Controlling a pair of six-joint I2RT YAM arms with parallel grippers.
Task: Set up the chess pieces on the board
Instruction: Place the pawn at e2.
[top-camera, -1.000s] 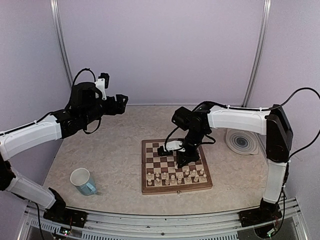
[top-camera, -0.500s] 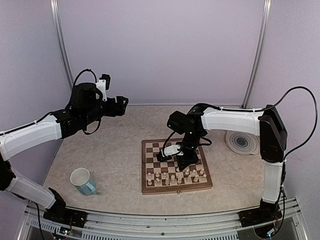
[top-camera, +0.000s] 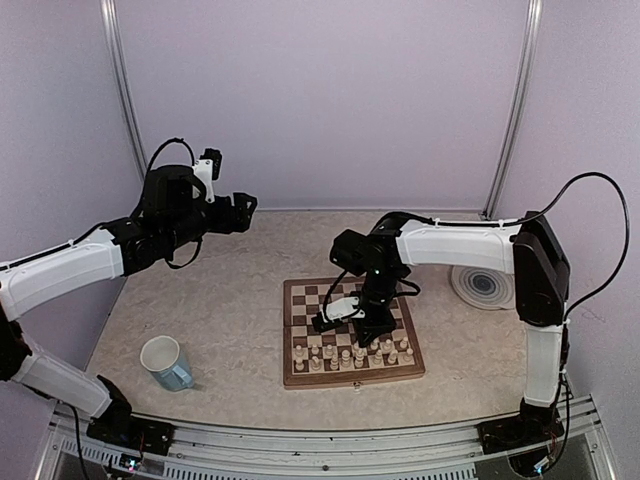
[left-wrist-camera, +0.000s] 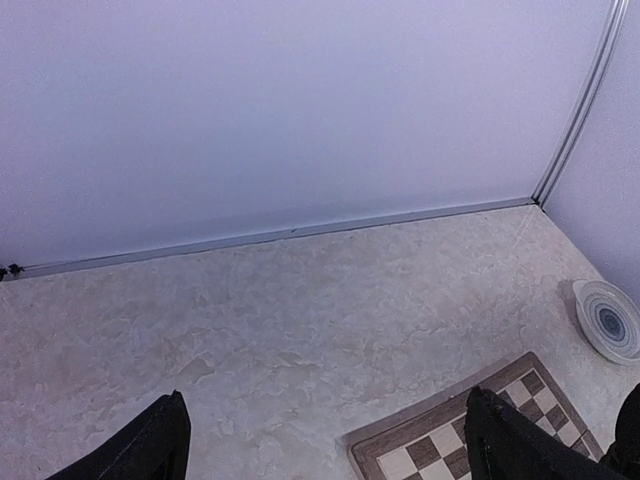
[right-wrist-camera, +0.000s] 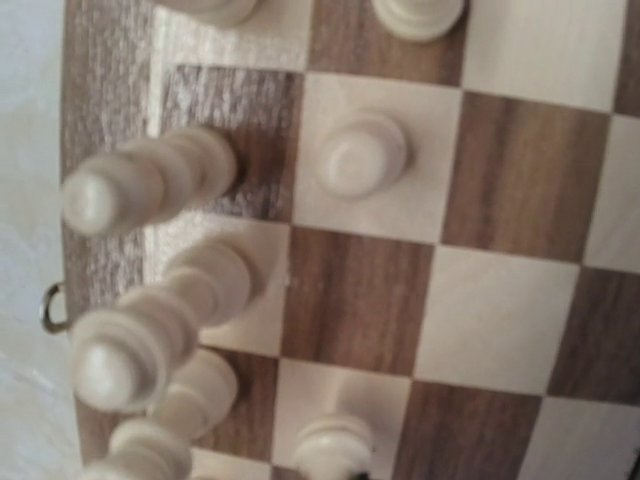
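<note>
The board (top-camera: 300, 292) lies at mid-table, its cream chess pieces (top-camera: 345, 355) lined up in the two near rows. My right gripper (top-camera: 372, 330) points down over the board's right half, just behind those rows. In the right wrist view the board (right-wrist-camera: 500, 180) fills the frame, and a pawn (right-wrist-camera: 362, 153) and taller pieces (right-wrist-camera: 140, 180) stand on their squares. Only a black sliver of my right gripper (right-wrist-camera: 350, 474) shows, shut on the head of a small pawn (right-wrist-camera: 335, 440) over a cream square. My left gripper (top-camera: 243, 207) hangs open and empty, high at the back left, far from the board (left-wrist-camera: 430, 450).
A pale blue cup (top-camera: 166, 362) stands at the near left. A round grey-blue ringed plate (top-camera: 483, 284) sits right of the board, also seen as the plate (left-wrist-camera: 610, 320) in the left wrist view. A metal latch ring (right-wrist-camera: 52, 305) hangs at the board's near edge.
The right arm has shifted slightly toward the near rows over the board. The left arm has not moved.
</note>
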